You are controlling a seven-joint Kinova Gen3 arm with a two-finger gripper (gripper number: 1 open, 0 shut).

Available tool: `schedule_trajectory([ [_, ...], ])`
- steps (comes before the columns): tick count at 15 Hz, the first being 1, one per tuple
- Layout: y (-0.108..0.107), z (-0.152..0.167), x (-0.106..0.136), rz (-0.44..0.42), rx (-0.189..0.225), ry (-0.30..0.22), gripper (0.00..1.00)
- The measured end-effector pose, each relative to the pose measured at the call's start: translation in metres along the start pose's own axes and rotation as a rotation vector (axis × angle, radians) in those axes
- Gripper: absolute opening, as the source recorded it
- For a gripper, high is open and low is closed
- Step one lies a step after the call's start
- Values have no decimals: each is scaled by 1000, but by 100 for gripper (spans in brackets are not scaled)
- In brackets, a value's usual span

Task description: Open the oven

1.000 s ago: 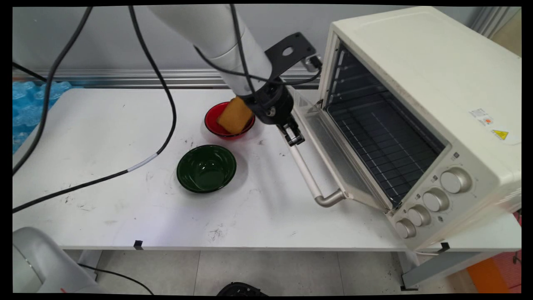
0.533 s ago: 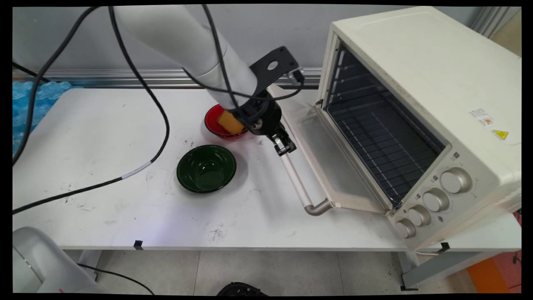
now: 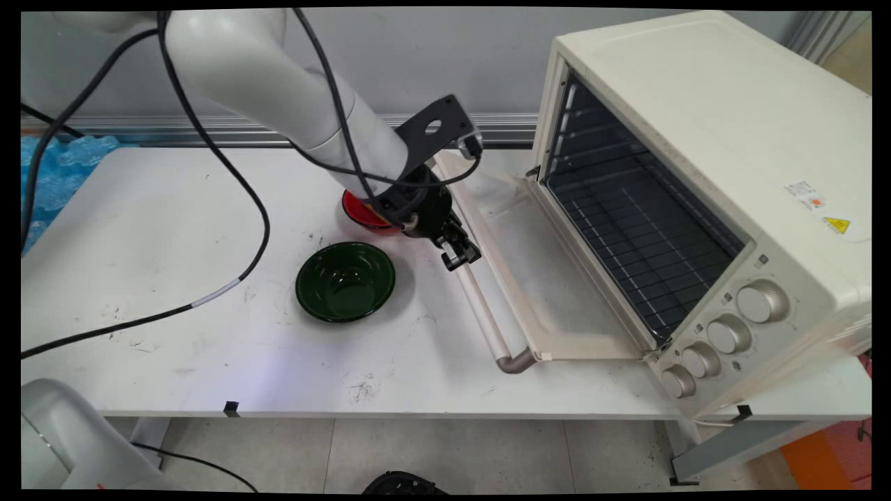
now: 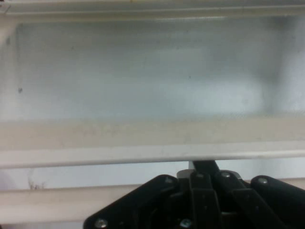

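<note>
1. cream-coloured metal makes up the toaster oven [image 3: 703, 174], the landmark here; in the main view it stands on the right part of the white counter [image 3: 174, 229] with its cavity open and a wire rack [image 3: 640, 229] inside.
2. the oven's glass door [image 3: 522, 264] is swung down nearly flat, hinged at the oven's lower front edge, and its long pale handle [image 3: 480, 306] runs along the door's outer edge, the side farthest from the oven.
3. the black gripper [image 3: 459, 256] sits around the middle of that handle, touching it or just above it; its fingers look drawn together around the bar, though this view does not show the grip clearly.
4. a green bowl [image 3: 345, 281] stands on the counter left of the door handle, apart from it, and a red bowl [image 3: 362, 212] lies just behind it, farther from the camera, mostly hidden by the arm's wrist.
5. black cables [image 3: 230, 188] hang from the arm and trail over the counter well left of the oven.
6. in the hand view, the gripper's linkage [image 4: 200, 200] rises from the bottom edge with its links folded close, and the handle [image 4: 143, 153] crosses the frame as a pale bar behind it.
7. beyond the bar lies the door's glass pane [image 4: 152, 71], framed in cream.
</note>
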Motion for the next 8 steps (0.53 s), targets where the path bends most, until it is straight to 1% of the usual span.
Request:
schedule_trajectory([
  [8,-3,-6,-14,24,5,16,0],
])
